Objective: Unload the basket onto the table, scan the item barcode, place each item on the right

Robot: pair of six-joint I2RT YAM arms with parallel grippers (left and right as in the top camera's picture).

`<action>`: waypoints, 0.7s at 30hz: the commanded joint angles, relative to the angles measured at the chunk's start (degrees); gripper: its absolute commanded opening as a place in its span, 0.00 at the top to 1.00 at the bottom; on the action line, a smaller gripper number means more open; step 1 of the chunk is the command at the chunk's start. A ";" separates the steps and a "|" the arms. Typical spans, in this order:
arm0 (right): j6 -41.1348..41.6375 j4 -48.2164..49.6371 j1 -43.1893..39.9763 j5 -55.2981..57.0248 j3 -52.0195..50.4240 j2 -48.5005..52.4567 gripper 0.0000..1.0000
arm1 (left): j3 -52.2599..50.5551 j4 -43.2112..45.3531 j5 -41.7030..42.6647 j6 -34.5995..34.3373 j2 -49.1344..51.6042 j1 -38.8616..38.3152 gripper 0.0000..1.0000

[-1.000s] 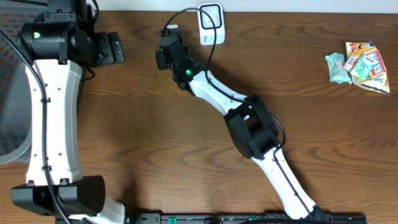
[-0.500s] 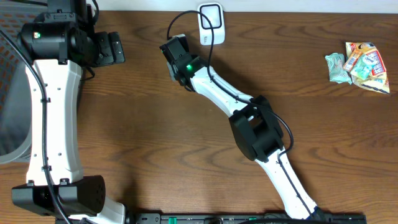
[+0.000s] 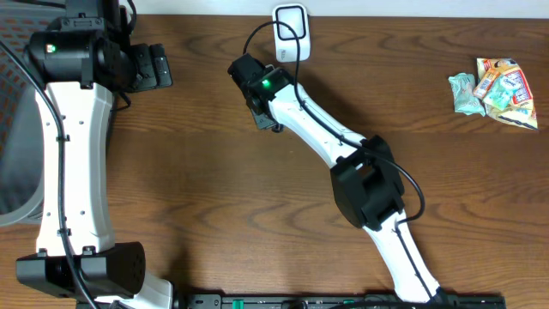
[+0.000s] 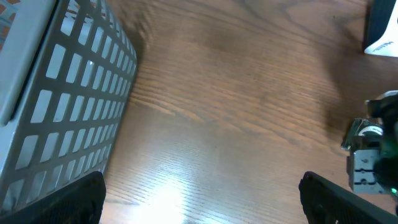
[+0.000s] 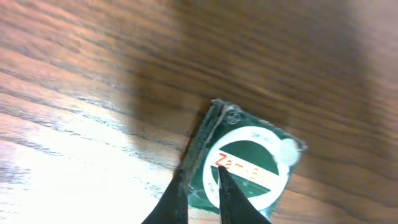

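Green with a white ring and red lettering, the packet [image 5: 249, 165] shows in the lower middle of the right wrist view, against the wooden table [image 5: 93, 74]. The right pincer [image 5: 202, 180] comes up from the bottom edge. Its two fingers [image 5: 173, 205] are clenched nearly together on the packet's left edge, so most of the packet sticks out to the right of them. Whether it rests on the wood or is raised off it I cannot tell. The view is blurred, and the lettering reads only as "Zam".

From overhead the packet is hidden under the head of the right arm, which sits in the upper middle of the frame, just below and left of the white scanner [image 3: 292, 34].

The left pincer [image 4: 202, 202] is released, its fingers spread to both bottom corners of its own view. It is beside a grey mesh basket [image 4: 62, 93] that is cut off at the left. A few snack packets [image 3: 496, 86] lie at the far right edge of the overhead view, well apart from both arms.
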 commanded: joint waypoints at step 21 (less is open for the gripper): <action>-0.17 0.74 -8.41 -5.66 -0.24 -12.46 0.35 | -0.28 0.00 -0.92 -0.50 0.22 0.24 0.02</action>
